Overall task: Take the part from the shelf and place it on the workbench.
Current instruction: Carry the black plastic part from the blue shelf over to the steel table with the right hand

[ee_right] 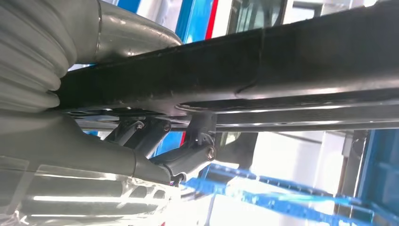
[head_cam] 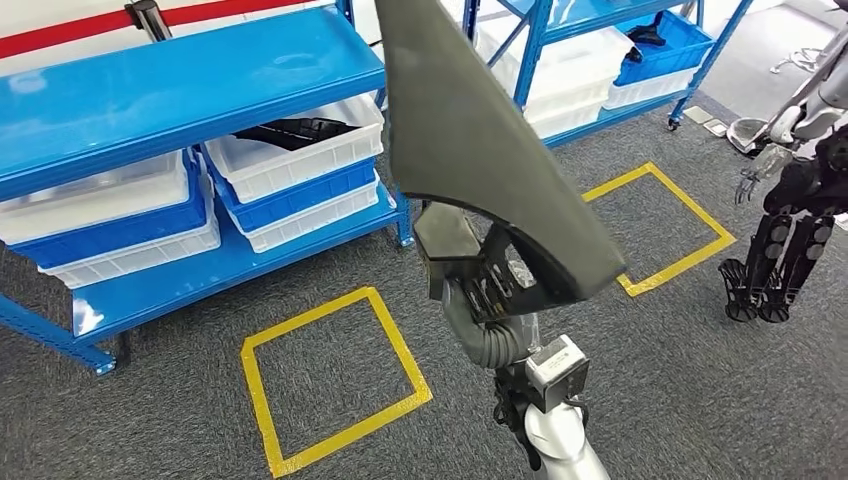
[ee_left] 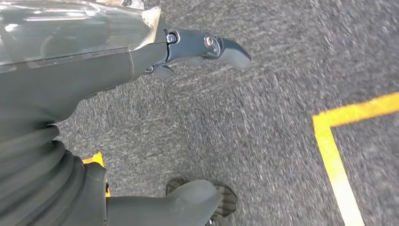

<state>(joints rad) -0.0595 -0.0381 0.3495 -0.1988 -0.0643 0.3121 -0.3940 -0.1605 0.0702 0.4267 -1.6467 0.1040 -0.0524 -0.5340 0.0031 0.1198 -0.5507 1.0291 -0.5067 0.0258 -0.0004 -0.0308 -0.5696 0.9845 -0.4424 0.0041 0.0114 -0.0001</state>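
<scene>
1. Head view: the part (head_cam: 480,140), a large dark grey panel with a curved cut-out edge, is off the shelf and held up high in front of the camera by the right hand (head_cam: 480,285). The pick looks done. The blue shelf (head_cam: 180,95) stands behind it on the left, with white and blue bins (head_cam: 300,160); one bin still holds a dark piece. No workbench here, so the carry and the set-down are still to do. Yellow tape squares (head_cam: 330,380) mark the grey carpet. A second robot (head_cam: 800,180) stands at the far right.
2. Head view, fingers: the right hand's fingers wrap the lower edge of the part near the cut-out, thumb on one face and dark fingers on the other. The grip looks firm; the part stands tilted, its narrow end up.
3. Left wrist view: the left hand (ee_left: 155,61) hangs over the carpet (ee_left: 263,132) beside a yellow tape line (ee_left: 334,160). The dark fingers (ee_left: 221,47) stretch out and the thumb (ee_left: 193,197) sits well apart from them. Open, touching nothing.
4. Right wrist view: a dark bar-like edge of the part (ee_right: 263,66) runs across just above the hand (ee_right: 155,150). The dark fingers (ee_right: 193,150) curl up onto it. Closed around the part; blue shelf frames blur behind.
</scene>
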